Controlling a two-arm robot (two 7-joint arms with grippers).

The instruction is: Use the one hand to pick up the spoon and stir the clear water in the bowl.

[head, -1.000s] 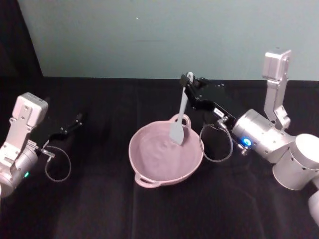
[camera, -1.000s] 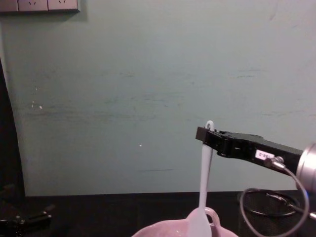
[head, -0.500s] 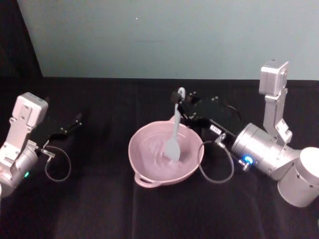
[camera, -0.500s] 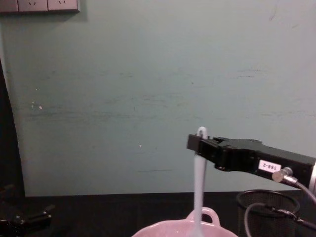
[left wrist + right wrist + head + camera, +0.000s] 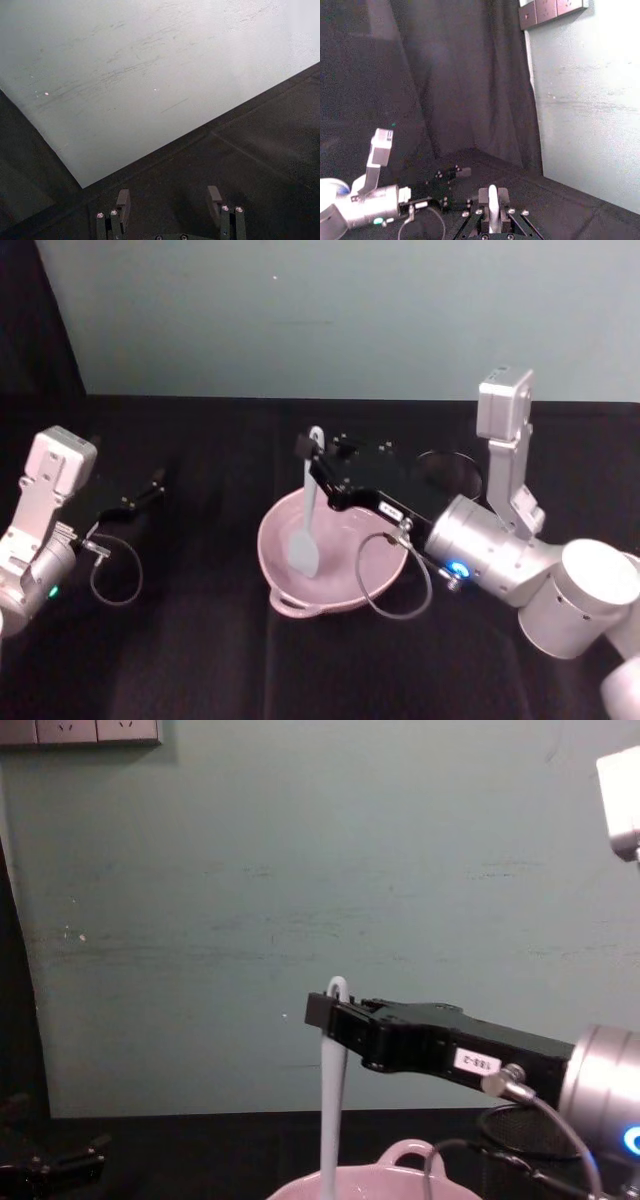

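Note:
The pale pink bowl point(image 5: 277, 572) sits mid-table, its far rim point(image 5: 372, 1181) at the bottom of the chest view. My right gripper point(image 5: 312, 452) reaches over the bowl from the right and is shut on the top of the white spoon point(image 5: 308, 510). The spoon hangs nearly upright, its flat head down inside the bowl's left part. In the chest view the spoon's handle point(image 5: 331, 1092) drops from the right gripper point(image 5: 326, 1011) to the rim. The right wrist view has the spoon's end point(image 5: 492, 207) pinched between the fingers. My left gripper point(image 5: 155, 482) rests open at the table's left.
A black wire-mesh cup point(image 5: 448, 473) stands behind the right arm, right of the bowl, its rim point(image 5: 520, 1128) also in the chest view. A loose cable loop point(image 5: 392, 580) hangs from the right wrist over the bowl's right rim. The table is covered in black cloth.
The right gripper has carried the spoon leftward across the bowl, from the far-right rim to the left part. The right arm has swung in over the bowl. The left arm has not moved.

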